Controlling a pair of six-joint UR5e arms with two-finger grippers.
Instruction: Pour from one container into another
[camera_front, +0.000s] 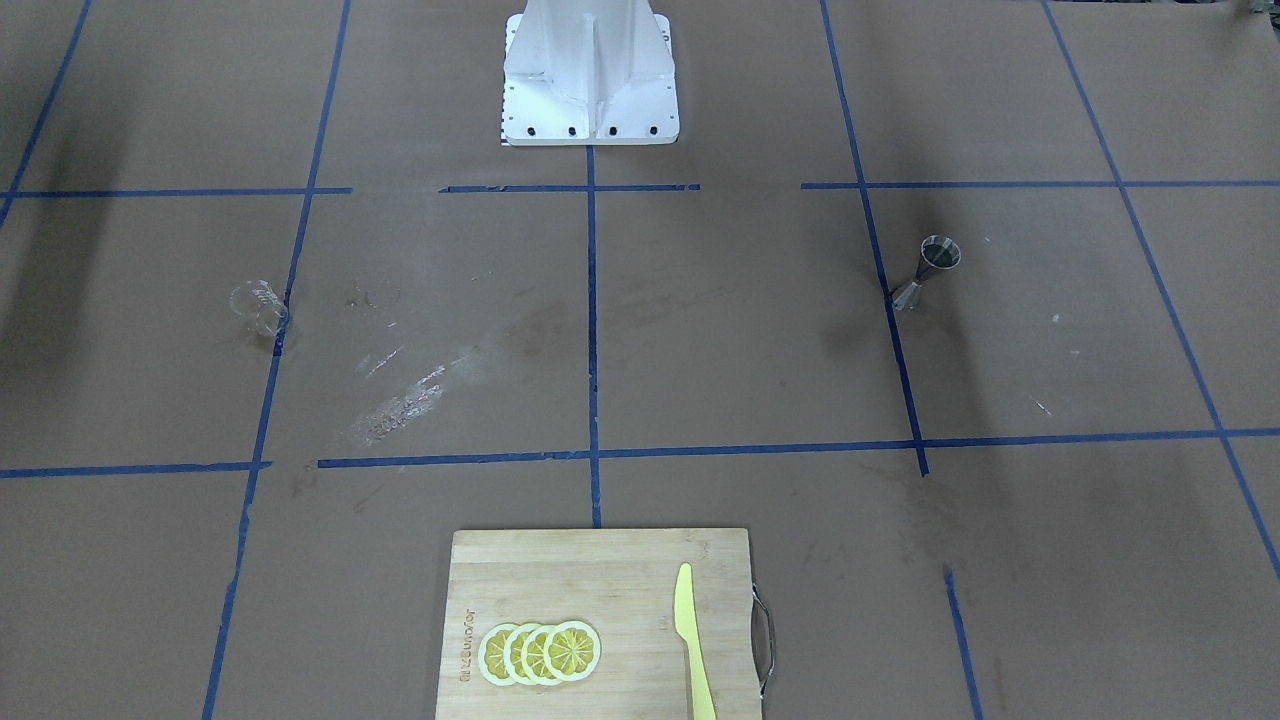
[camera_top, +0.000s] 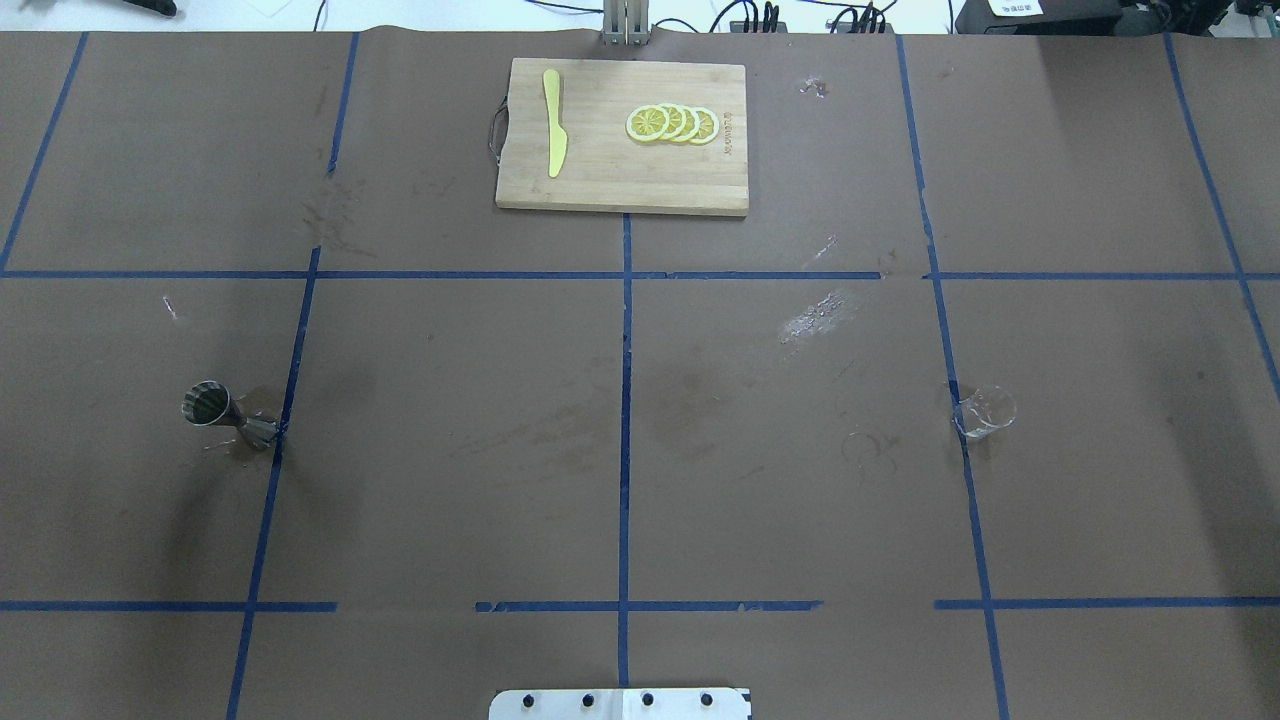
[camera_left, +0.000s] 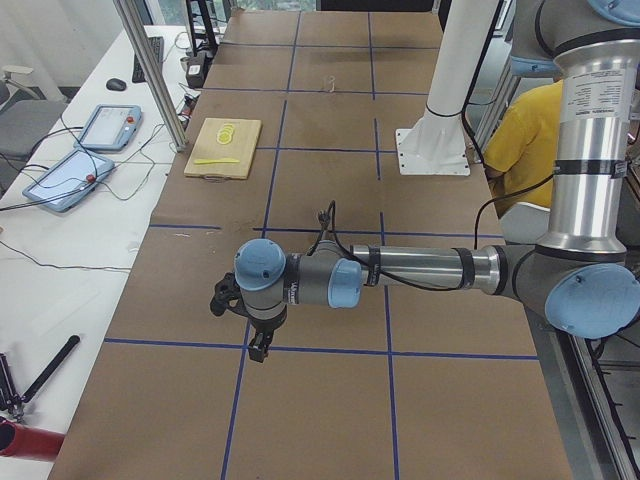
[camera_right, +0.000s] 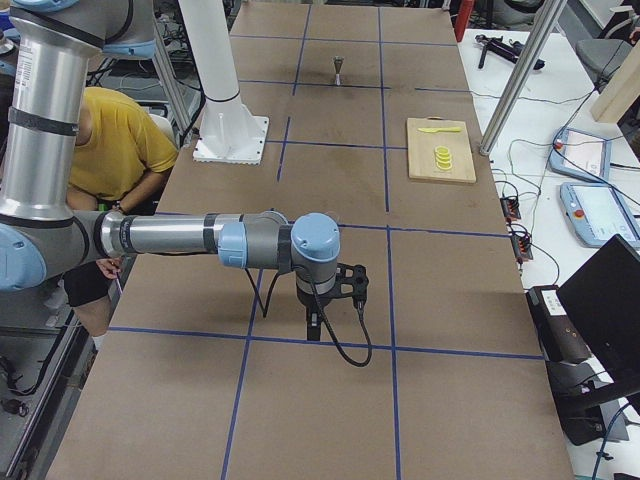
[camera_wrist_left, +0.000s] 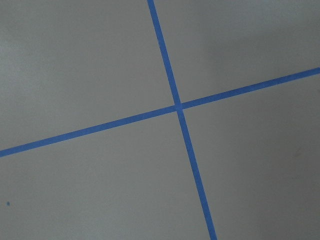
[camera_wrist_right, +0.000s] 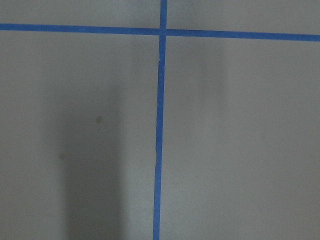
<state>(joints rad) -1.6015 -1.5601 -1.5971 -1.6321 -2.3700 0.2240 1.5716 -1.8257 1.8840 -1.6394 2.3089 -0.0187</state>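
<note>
I see both arms stretched out low over the desk, with the left gripper and right gripper pointing down. The fingers are parted. The see-through glass cup stands on the robot's right. The silver hourglass jigger is well apart on its left. A wooden board with lemon slices and a yellow knife lies at the far edge.

A robotics lab: a table gridded in blue tape, with teach pendants on a side bench.

Illegible brand mark on cutting board
</note>
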